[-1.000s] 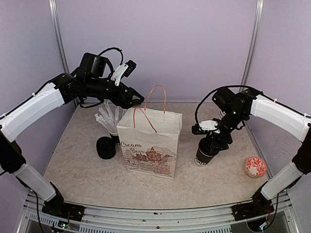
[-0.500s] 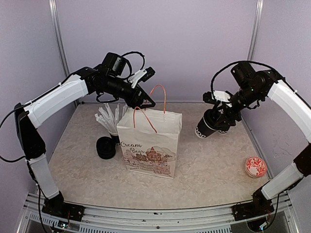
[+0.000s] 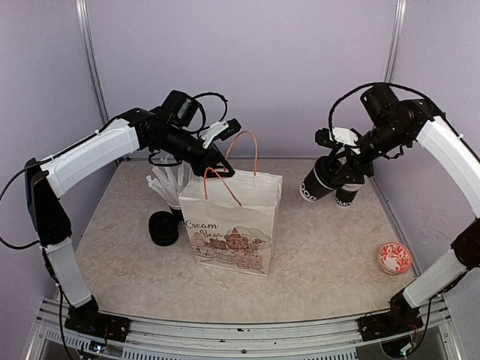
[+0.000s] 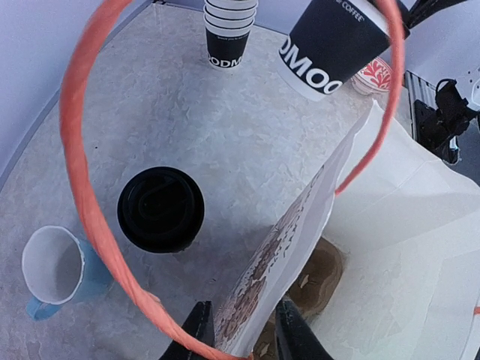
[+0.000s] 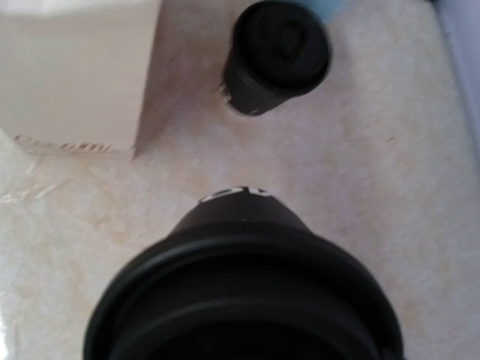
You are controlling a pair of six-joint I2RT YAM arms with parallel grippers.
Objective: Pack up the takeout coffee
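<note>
The bag [image 3: 232, 225] carries "Cream Bear" in script on its front, and a smaller line under the drawing is too small to read; in the right wrist view its print is only a blur. The cup [image 4: 334, 45] in the air shows large white letters "DMOO" near its base, the word cut off at the edges, and a small "COFFEE" further along its side. The lowest of the stack of cups [image 4: 229, 37] reads "ODMO".
</note>
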